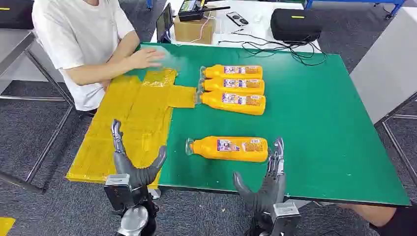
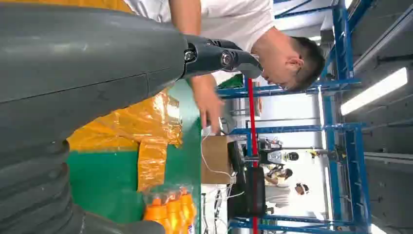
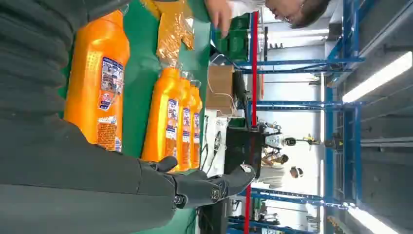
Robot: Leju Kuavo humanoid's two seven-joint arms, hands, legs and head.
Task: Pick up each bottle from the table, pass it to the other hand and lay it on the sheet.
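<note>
Starting at the left, a person's hand [image 1: 146, 57] moves just beyond the far end of the yellow sheet [image 1: 130, 123], which lies crinkled over the left edge of the green table [image 1: 324, 123]. The left hand [image 1: 132, 160] hovers above the sheet's near part, fingers spread and holding nothing.

Moving right, three orange bottles [image 1: 232, 89] lie side by side further back on the table, their clear caps pointing toward the sheet. A fourth, the nearest bottle [image 1: 228, 148], lies alone on its side close to the table's front edge, only a little apart from the sheet.

Just beside that bottle's base stands the right hand [image 1: 269, 179], fingers upright and apart — empty, not yet touching it as far as the head view shows.

The bottle looks like full, rigid plastic with a glossy label: probably fairly heavy and somewhat slippery, liable to roll. A grasp around the broad middle of the body would likely hold best — leaving the neck end free for the left hand to take.
</note>
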